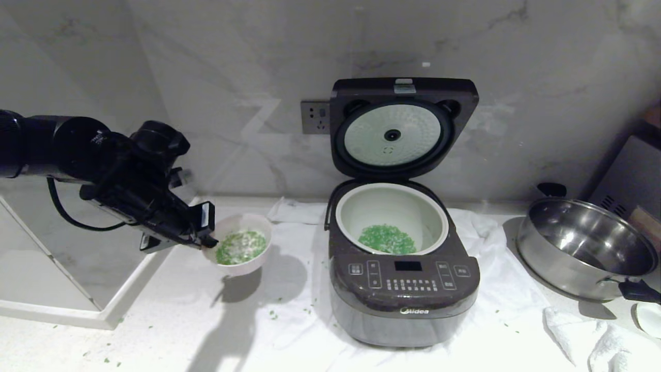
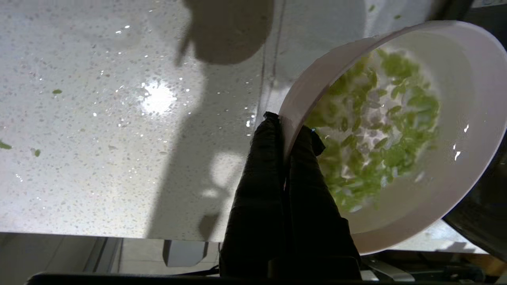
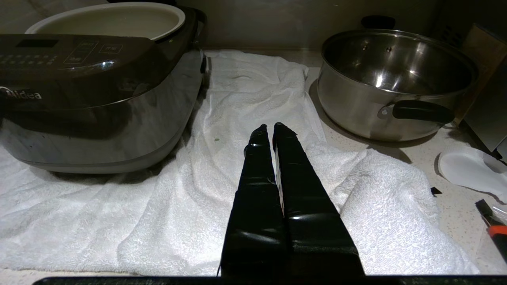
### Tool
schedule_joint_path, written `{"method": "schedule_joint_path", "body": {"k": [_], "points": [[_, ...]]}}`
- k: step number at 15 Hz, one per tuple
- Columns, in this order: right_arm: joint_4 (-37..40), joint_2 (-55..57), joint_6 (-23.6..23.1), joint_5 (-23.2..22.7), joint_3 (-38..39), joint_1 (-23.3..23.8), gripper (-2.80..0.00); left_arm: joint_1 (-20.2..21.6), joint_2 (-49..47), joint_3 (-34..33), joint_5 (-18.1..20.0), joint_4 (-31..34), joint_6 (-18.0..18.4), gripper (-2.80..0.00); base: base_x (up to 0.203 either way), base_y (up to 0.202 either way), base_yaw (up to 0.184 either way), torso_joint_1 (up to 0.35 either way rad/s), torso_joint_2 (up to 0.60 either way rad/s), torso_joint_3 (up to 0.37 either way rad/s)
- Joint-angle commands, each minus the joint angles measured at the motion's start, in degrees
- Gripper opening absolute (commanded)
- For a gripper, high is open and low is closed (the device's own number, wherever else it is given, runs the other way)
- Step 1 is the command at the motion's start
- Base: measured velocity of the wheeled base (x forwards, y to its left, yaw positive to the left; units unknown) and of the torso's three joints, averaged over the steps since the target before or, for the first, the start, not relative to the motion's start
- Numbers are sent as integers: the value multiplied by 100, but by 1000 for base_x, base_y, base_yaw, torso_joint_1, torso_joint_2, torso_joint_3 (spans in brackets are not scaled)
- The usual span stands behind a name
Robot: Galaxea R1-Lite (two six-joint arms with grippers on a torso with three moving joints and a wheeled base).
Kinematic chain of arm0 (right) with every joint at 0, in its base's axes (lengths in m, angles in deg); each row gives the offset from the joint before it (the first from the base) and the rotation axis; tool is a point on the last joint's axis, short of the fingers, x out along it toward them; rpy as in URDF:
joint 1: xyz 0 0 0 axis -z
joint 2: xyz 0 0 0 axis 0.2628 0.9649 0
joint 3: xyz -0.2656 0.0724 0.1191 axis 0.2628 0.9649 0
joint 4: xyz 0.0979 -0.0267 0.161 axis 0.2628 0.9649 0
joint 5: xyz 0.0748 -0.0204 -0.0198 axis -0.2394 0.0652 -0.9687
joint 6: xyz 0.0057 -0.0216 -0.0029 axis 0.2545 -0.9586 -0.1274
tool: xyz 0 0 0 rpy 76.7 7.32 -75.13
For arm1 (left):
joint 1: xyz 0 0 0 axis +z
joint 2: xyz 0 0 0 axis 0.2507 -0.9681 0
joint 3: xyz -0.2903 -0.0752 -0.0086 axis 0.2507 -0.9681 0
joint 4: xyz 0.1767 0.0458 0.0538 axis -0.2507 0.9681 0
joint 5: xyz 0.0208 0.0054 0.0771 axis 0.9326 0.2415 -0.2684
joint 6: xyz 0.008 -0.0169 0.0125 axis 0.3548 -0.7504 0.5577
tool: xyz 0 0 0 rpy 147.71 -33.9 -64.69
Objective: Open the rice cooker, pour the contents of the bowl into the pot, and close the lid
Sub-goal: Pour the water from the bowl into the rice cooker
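Observation:
The dark rice cooker (image 1: pixel 405 294) stands on a white towel with its lid (image 1: pixel 403 126) swung up against the wall. Its pale pot (image 1: pixel 391 217) holds a patch of green bits (image 1: pixel 387 238). Left of the cooker, my left gripper (image 1: pixel 209 242) (image 2: pixel 287 122) is shut on the near rim of the pink bowl (image 1: pixel 238 245) (image 2: pixel 455 190), which hangs above the counter, its shadow below it. Green contents (image 1: pixel 240 247) (image 2: pixel 376 138) still lie inside the bowl. My right gripper (image 3: pixel 273 128) is shut and empty over the towel, right of the cooker (image 3: pixel 95 99).
A large steel pan (image 1: pixel 583 253) (image 3: pixel 392 79) with black handles sits at the right. A wall socket (image 1: pixel 315 117) is behind the cooker. A raised white ledge (image 1: pixel 77 289) borders the counter's left. Green bits are scattered on the counter (image 1: pixel 289 312). A crumpled towel (image 1: pixel 594 336) lies at the front right.

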Motion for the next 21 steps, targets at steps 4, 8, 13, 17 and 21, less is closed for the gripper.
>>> {"method": "schedule_joint_path", "body": {"k": [4,8,13,17,21], "points": [[0,0,6,-1,0,-1,-280,-365,-442,978,48,427,-218,-280,0,0,0,0,0,0],[0,0,-2,-1,0,-1,-280,-622,-622,1473,48,568,-387,-280,0,0,0,0,0,0],[0,0,-2,-1,0,-1,-280,-753,-796,2285,48,1020,-412,-280,0,0,0,0,0,0],[0,0,-2,-1,0,-1,-280,-961,-1027,2791,46,1331,-414,-280,0,0,0,0,0,0],[0,0,-2,-1,0,-1,-280,-1156,-1210,2907,48,1382,-432,-280,0,0,0,0,0,0]]}}
